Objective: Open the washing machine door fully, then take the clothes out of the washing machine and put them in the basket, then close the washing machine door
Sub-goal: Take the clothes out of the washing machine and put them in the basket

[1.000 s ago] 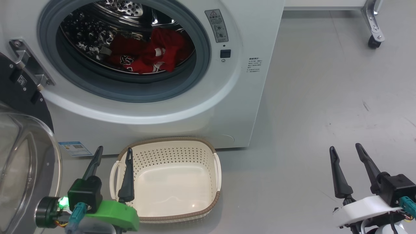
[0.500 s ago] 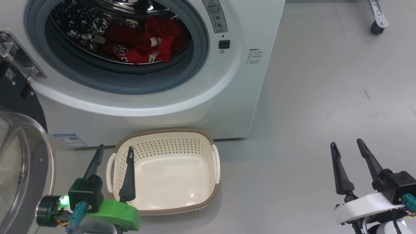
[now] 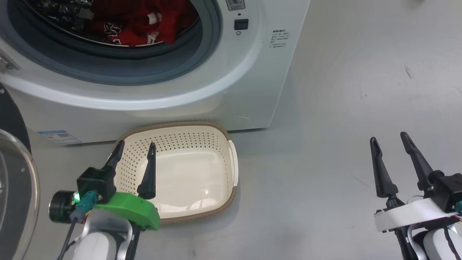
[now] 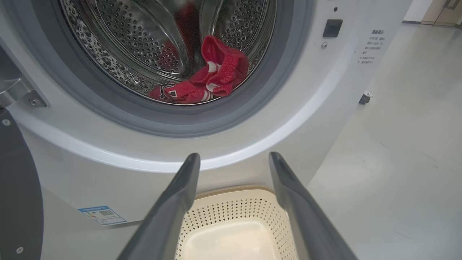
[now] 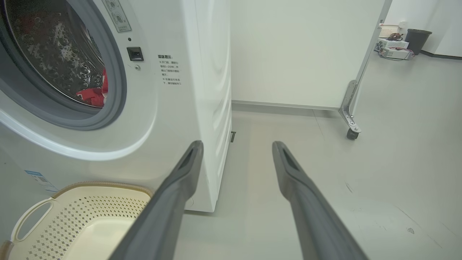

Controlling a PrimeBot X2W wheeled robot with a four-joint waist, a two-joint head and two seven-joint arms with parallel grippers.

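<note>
**A:** So where's the laundry at?

**B:** The clothes (image 3: 137,25), red jerseys with white trim, are heaped at the bottom of the perforated steel drum (image 4: 144,43) inside the washing machine (image 3: 223,90). The washing machine door (image 3: 16,195) is swung open to the left, and you can see its black rim and clear glass bowl at the edge of the head view.

**A:** And the basket?

**B:** The basket (image 3: 187,142) sits upright on the grey floor (image 3: 343,90), right up against the washer's front and just below the opening, cream bottom in plain sight. There's a blue label sticker (image 3: 57,136) on the washer's front, just left of it.

**A:** What are the arms up to?

**B:** The left gripper (image 3: 136,144) hangs over the basket's left side, pointing at the washer, jaws wide apart and holding nothing. The right gripper (image 3: 388,136) is well off to the right over bare floor, jaws apart too, also empty-handed.
</note>
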